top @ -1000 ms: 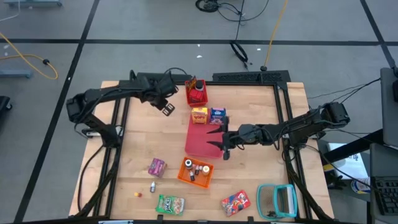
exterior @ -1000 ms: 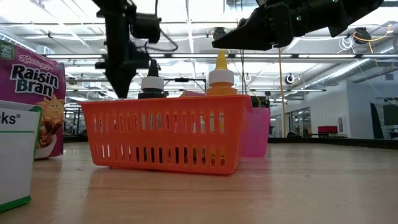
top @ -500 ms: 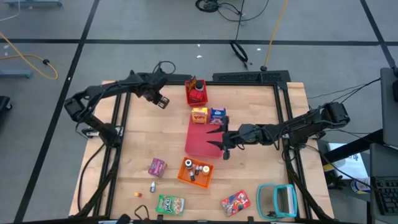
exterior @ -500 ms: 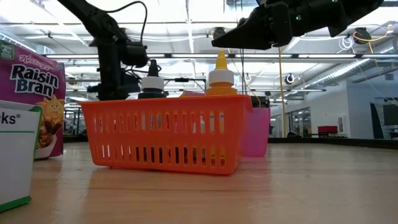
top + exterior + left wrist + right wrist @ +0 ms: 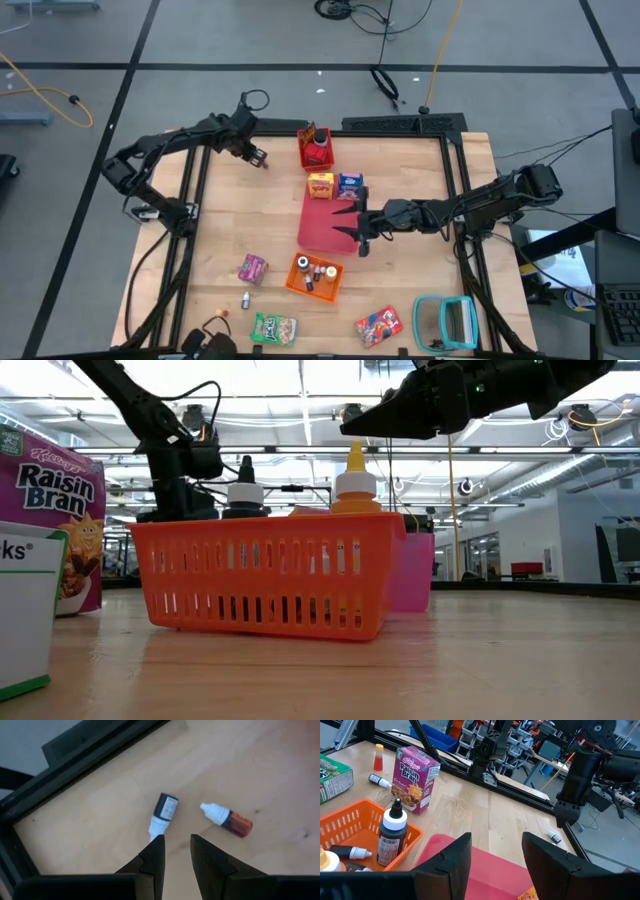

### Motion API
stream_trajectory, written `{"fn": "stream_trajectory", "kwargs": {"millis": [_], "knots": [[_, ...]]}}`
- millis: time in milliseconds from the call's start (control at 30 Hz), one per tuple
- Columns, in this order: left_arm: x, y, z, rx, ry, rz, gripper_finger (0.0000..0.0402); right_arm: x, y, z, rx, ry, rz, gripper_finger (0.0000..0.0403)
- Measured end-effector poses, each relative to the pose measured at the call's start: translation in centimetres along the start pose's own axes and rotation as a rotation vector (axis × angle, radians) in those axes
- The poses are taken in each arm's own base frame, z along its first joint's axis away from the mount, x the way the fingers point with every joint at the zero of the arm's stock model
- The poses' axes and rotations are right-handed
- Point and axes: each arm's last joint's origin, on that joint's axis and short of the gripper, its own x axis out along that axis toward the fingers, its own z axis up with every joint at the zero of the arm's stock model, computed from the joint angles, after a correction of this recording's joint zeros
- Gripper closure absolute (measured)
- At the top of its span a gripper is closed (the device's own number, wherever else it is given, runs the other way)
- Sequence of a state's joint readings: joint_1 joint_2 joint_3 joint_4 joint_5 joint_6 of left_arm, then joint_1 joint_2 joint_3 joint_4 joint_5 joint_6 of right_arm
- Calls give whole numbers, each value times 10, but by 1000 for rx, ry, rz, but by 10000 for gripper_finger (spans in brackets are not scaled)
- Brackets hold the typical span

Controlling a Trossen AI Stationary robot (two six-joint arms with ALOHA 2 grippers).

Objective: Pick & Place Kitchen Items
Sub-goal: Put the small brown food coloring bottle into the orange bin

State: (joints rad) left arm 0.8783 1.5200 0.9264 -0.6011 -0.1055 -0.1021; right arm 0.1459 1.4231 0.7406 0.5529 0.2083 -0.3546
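Task partly done: bottles stand in the orange basket (image 5: 313, 277) while the Raisin Bran carton (image 5: 252, 267) and snack packets (image 5: 273, 327) lie loose; left gripper (image 5: 175, 851), narrowly parted and empty, hovers over two tiny bottles (image 5: 164, 814); right gripper (image 5: 352, 225) open, empty, above the red mat (image 5: 322, 232).

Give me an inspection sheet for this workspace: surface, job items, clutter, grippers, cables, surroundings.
Surface: wooden table, black frame around it.
Job items: orange basket holding small bottles; Raisin Bran carton; yellow carton; blue carton; green packet; red packet; two tiny bottles lying near the far-left corner.
Clutter: teal-framed object; flat red mat; red bin.
Grippers: left gripper empty, slightly parted, above the two bottles; right gripper open, empty, over the mat.
Cables: yellow cable on the floor.
Surroundings: workshop racks behind; no person seen.
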Motion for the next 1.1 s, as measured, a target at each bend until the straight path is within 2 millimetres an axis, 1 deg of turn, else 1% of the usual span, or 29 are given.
{"fn": "stream_trajectory", "kwargs": {"millis": [167,300,400,533,700,767,867,933,1100], "knots": [[4,6,1,-9,-35,4,309,0,0,0,1,-4,-1,234],[8,11,-2,-25,-44,8,309,0,0,0,1,-4,-1,234],[13,15,-6,-31,-46,-27,309,0,0,0,2,-4,-1,234],[19,15,-11,-14,-50,-33,309,0,0,0,3,-4,-1,234],[24,15,-14,16,-85,-32,309,0,0,1,4,-10,-4,234],[30,14,-13,17,-90,-33,309,0,0,1,4,-11,-4,234],[43,13,-14,20,-46,-37,309,0,0,1,4,-10,-4,234],[53,11,-15,56,-33,-42,309,0,0,1,4,-10,-4,234],[61,5,-9,63,-80,-44,309,0,0,1,4,-9,-4,234]]}}
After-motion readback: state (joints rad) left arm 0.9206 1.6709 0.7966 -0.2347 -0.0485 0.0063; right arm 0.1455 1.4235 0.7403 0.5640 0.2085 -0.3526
